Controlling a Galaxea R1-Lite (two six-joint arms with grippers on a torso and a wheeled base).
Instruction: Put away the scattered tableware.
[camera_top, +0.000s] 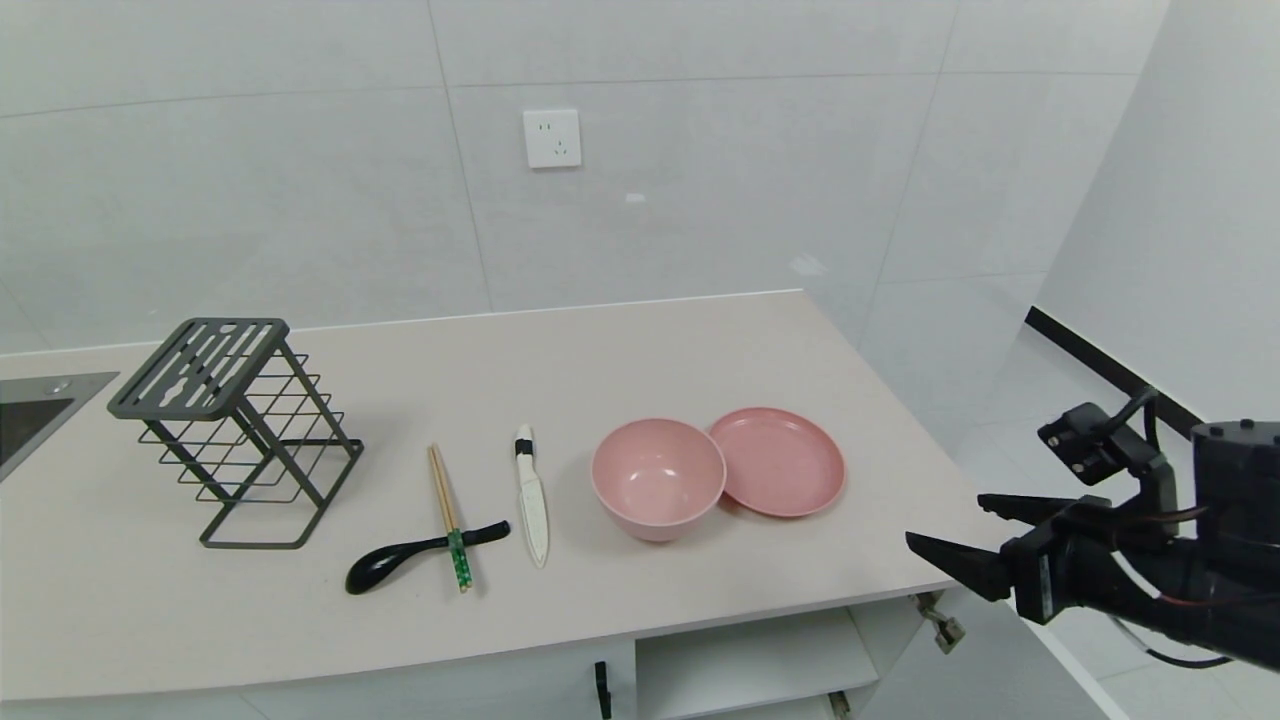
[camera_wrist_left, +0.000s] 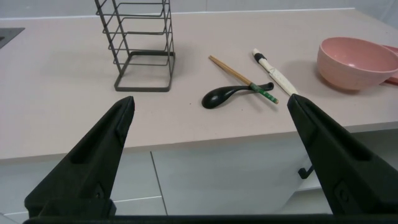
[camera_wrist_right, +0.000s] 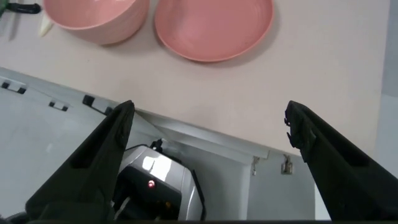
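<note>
Approaching with your right gripper (camera_top: 948, 520), jaws spread open off the corner of the counter (camera_top: 880, 560), come in low under the near rim of the pink plate (camera_top: 785, 462), without nudging the bowl (camera_top: 657, 478) just beside it.

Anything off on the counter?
Nothing spilled or broken. The chopsticks lie crossed over the spoon handle, so that pair is tangled rather than separate. The bowl sits tight against the plate rim; whether they touch cannot be told.
</note>
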